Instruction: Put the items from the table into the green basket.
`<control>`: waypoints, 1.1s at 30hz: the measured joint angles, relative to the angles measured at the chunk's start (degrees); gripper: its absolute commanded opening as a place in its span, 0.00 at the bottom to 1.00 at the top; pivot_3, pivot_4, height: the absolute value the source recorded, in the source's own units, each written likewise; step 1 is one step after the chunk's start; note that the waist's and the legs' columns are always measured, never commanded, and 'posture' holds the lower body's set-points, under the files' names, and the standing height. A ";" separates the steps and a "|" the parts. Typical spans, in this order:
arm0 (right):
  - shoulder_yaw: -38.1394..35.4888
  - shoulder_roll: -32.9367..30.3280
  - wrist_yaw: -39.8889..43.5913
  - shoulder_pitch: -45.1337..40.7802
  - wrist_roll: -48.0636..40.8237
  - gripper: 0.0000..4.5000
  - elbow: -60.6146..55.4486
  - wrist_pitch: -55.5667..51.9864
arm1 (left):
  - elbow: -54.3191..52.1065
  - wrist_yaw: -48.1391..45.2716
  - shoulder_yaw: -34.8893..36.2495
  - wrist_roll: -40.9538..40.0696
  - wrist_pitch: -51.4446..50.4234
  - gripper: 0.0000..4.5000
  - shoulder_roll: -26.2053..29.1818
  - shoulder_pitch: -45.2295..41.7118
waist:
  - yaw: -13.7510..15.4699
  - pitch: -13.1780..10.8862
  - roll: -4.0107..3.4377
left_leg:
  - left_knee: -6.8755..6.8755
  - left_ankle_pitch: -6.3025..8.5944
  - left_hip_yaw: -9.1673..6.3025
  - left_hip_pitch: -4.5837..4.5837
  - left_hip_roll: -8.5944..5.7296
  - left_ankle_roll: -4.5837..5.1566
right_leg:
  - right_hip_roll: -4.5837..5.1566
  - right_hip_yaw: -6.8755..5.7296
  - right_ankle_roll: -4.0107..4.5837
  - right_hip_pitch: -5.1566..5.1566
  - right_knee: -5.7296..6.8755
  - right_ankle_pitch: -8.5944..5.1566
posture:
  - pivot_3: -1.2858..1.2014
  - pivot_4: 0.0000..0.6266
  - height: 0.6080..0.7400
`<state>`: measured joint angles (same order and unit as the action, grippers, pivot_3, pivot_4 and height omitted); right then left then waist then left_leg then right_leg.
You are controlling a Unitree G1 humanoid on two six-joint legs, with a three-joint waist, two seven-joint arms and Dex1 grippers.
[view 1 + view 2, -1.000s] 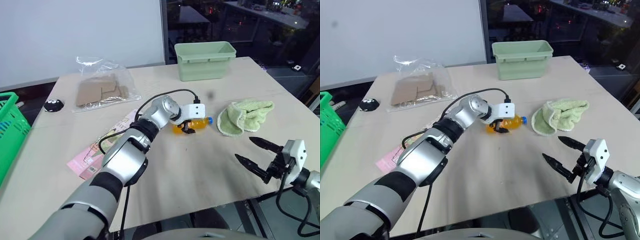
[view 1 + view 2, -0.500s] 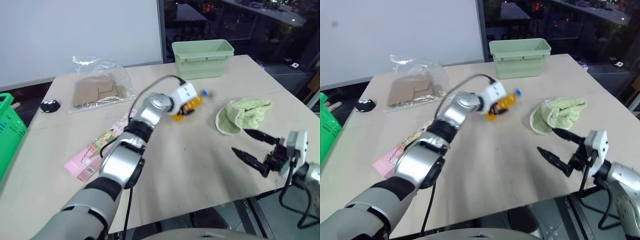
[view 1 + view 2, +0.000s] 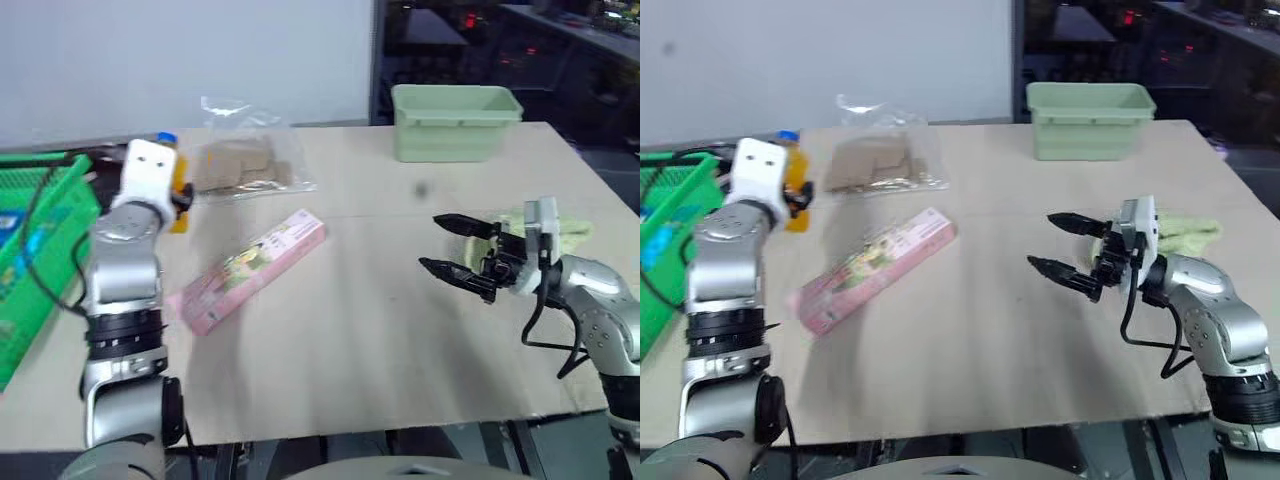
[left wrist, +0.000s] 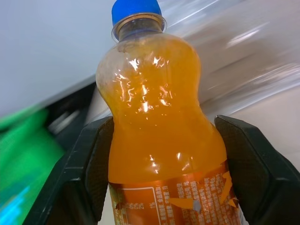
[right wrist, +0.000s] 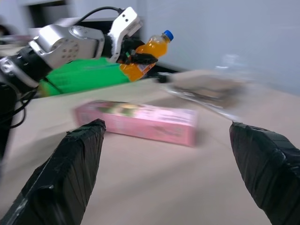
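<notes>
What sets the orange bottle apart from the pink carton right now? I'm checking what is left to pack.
The orange bottle is gripped between the left gripper's fingers, up off the table beside the green basket; the pink carton lies flat on the table, untouched. The bottle is rounded and see-through with a blue cap; the carton is long, boxy and printed. Neither is in the basket yet.
</notes>
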<state>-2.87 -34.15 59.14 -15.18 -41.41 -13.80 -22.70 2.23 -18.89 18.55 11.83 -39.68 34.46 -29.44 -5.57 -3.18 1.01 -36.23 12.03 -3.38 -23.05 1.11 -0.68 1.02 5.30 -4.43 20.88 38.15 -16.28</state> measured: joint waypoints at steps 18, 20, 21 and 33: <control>2.55 3.80 2.43 -5.43 3.60 1.00 5.78 0.83 | -2.92 4.69 5.67 -5.53 3.16 0.63 2.08 7.61 | 10.59 0.07 0.41 | -0.03 -0.30 -0.52 -0.14 -0.19 -0.46 | 0.13 -0.97 0.38 -0.37 -0.20 0.19 | 0.56 0.00 1.00; 2.32 3.74 1.87 -4.12 3.62 1.00 4.91 0.51 | -2.29 5.94 5.64 -5.87 4.28 0.63 2.09 7.19 | 8.76 -0.05 0.23 | 0.06 -0.55 -2.86 -0.14 -1.29 -0.79 | 0.62 -2.65 0.59 -1.08 -0.28 -0.14 | 0.56 0.00 1.00; 2.28 3.74 1.65 -3.95 3.55 1.00 4.51 0.41 | -1.93 6.41 5.64 -5.92 4.82 0.63 2.09 7.00 | 7.98 -0.08 0.20 | 0.14 -0.65 -3.86 -0.03 -1.79 -0.96 | 0.84 -3.27 0.53 -1.32 -0.22 -0.37 | 0.56 0.00 1.00; 0.08 4.15 -1.81 -3.89 0.59 1.00 0.60 -1.12 | 8.04 12.96 6.45 -5.45 14.93 0.63 8.77 2.15 | 1.28 -0.41 -0.54 | 2.49 -2.65 -11.30 1.13 -4.96 -2.65 | 2.72 -8.83 1.31 -3.22 0.55 -2.37 | 0.55 0.00 1.00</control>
<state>-2.78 -30.00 57.33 -19.07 -40.82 -13.20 -23.82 10.27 -5.93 25.00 6.38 -24.75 43.23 -27.30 -4.29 -3.58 0.48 -33.73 9.38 -14.67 -21.92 -3.85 -3.34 3.74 -3.53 -3.12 17.66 38.70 -18.65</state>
